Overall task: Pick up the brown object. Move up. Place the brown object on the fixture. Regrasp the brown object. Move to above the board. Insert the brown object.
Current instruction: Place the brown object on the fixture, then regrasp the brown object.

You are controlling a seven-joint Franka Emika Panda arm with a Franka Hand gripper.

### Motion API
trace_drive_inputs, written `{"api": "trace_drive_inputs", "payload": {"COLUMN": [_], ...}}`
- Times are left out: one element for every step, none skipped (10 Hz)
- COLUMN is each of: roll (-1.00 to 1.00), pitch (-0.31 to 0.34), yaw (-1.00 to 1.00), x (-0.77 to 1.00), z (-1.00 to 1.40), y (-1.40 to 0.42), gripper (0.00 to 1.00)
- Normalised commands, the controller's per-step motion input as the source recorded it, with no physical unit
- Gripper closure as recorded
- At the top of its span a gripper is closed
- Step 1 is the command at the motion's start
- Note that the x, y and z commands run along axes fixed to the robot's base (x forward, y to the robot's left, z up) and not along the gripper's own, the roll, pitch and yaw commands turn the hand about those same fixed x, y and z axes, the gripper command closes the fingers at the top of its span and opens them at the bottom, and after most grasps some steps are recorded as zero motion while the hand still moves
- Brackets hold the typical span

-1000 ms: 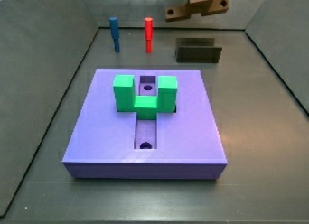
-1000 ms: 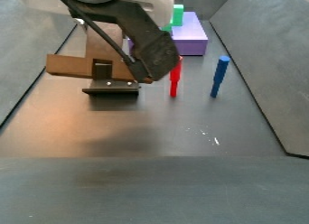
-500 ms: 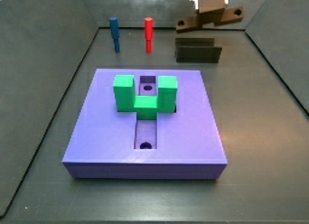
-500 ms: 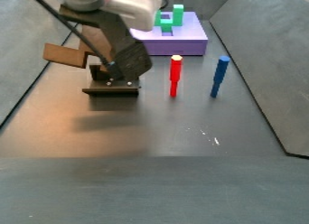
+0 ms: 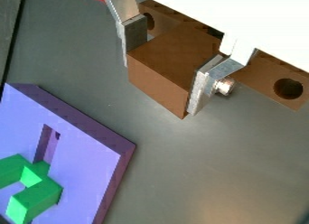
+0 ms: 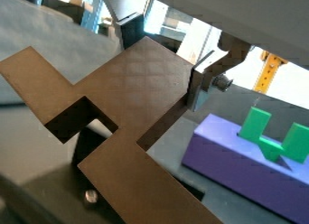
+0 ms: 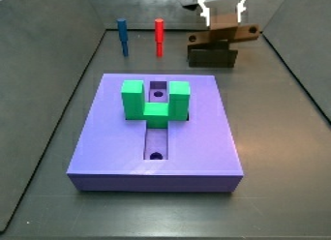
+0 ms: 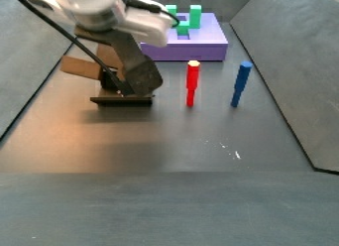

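Gripper (image 5: 173, 59) has its fingers clamped on the brown object (image 5: 182, 70) — bar sits between the pads, hole end jutting out sideways. You'll see the fixture (image 7: 212, 56) just below it, the board (image 7: 207, 137) well apart.

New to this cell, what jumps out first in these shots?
The big purple board with a green U-shaped block on it fills the middle of the floor. Behind it, the gripper holds the brown object right over the dark fixture near the back wall. A red peg and a blue peg stand upright behind the board.
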Motion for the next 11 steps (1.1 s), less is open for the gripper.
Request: {"api": "trace_drive_inputs", "payload": {"roll": [0.0,0.0,0.08,0.2,0.21,0.13,0.07,0.0,0.0,0.0,0.1], "pitch": [0.177,0.2,0.226,0.283,0.28,0.186,0.057,0.0,0.0,0.006,0.097], "yaw": [0.01,0.07,0.14,0.27,0.37,0.28,0.0,0.0,0.0,0.0,0.0], "x": [0.0,0.0,-0.04,-0.19,-0.1,-0.05,0.0,0.0,0.0,0.02,0.11], "z": [-0.41,-0.38,-0.34,-0.35,-0.35,-0.28,0.0,0.0,0.0,0.34,0.43], "y": [0.0,0.04,0.11,0.14,0.16,0.06,0.0,0.0,0.0,0.0,0.0], "gripper": [1.0,1.0,1.0,1.0,1.0,1.0,1.0,1.0,0.0,0.0,0.0]}}
